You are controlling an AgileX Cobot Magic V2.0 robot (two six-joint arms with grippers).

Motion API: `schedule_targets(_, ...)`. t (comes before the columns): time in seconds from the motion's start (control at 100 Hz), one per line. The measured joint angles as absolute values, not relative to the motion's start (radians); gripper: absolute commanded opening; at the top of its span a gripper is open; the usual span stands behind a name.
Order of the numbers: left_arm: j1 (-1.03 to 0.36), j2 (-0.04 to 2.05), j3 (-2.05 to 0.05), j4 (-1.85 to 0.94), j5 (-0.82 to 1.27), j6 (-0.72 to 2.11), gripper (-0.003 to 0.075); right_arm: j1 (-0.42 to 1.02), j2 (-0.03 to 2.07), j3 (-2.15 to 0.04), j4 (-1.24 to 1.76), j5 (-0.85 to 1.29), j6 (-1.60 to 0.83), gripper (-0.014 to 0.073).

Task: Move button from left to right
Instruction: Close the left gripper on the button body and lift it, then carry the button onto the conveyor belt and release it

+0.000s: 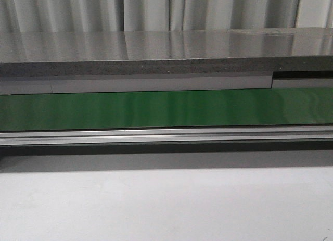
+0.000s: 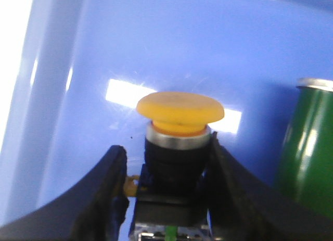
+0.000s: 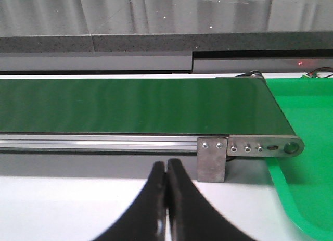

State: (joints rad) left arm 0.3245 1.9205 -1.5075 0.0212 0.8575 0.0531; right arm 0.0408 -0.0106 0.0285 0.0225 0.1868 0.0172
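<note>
The button (image 2: 179,139) has a yellow-orange cap on a black body and is held over a blue bin (image 2: 171,43) in the left wrist view. My left gripper (image 2: 167,199) grips its body. One finger (image 2: 237,194) lies against each side of the body. My right gripper (image 3: 167,170) is shut and empty over the white table (image 3: 62,204), just before the end of the green belt (image 3: 135,103). Neither gripper shows in the front view.
A green cylinder with a metal rim (image 2: 307,147) stands in the bin. The green belt (image 1: 166,108) runs across the front view behind an aluminium rail (image 1: 166,136). A green tray (image 3: 307,121) lies past the belt's end bracket (image 3: 212,160).
</note>
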Motion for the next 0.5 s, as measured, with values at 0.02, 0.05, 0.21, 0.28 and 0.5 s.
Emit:
schedule_targets(0.02,0.325,1.911,-1.509,0.019,0.864,0.058,-0.0020,0.041,-0.011,0.028,0.023,0.187,0.017,-0.0068)
schedule_targets(0.05,0.325,1.900,-1.509,0.015,0.873,0.065,-0.0020,0.041,-0.011,0.028,0.023,0.187,0.017,-0.0068)
schedule_targets(0.21,0.316,1.855,-1.509,-0.030,0.924,0.106,-0.0020,0.041,-0.011,0.028,0.023,0.187,0.017,-0.0068)
schedule_targets(0.28,0.304,1.841,-1.509,-0.051,0.942,0.127,-0.0020,0.041,-0.011,0.028,0.023,0.187,0.017,-0.0068)
schedule_targets(0.5,0.233,1.830,-1.509,-0.070,0.972,0.143,-0.0020,0.041,-0.011,0.028,0.023,0.187,0.017,-0.0068)
